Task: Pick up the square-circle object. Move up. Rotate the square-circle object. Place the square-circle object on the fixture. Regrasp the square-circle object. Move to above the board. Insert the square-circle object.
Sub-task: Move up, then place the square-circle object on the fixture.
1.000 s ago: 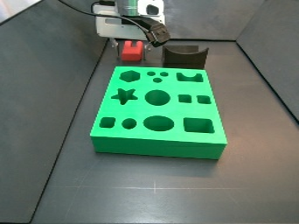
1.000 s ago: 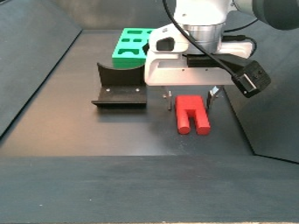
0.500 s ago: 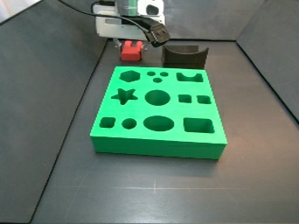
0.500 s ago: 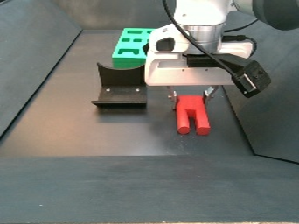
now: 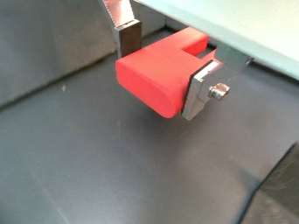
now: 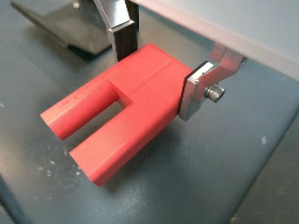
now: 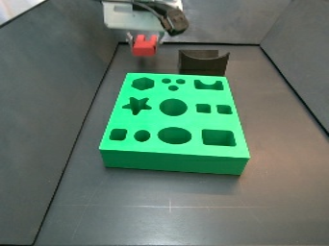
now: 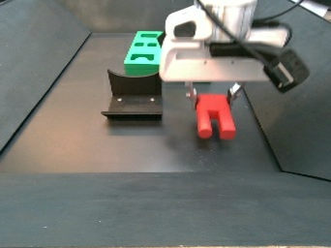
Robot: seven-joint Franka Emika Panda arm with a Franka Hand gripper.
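My gripper point(image 5: 163, 66) is shut on the square-circle object point(image 5: 158, 74), a bright red plastic piece. Its silver fingers point(image 6: 198, 89) clamp the block end from both sides, and two legs point(image 6: 87, 131) stick out from it. In both side views the gripper point(image 8: 214, 97) holds the square-circle object point(image 8: 214, 118) a little above the dark floor. The same pair, gripper point(image 7: 145, 35) and square-circle object point(image 7: 145, 42), shows behind the board's far left corner. The fixture point(image 7: 202, 60) stands behind the green board point(image 7: 174, 120), to the right of the gripper.
Dark walls enclose the floor on all sides. The fixture point(image 8: 132, 97) sits left of the held piece, with the board point(image 8: 145, 50) behind it. A corner of the fixture point(image 6: 70, 31) shows in a wrist view.
The gripper has risen, lifting the red piece off the floor. Board and fixture have not moved.
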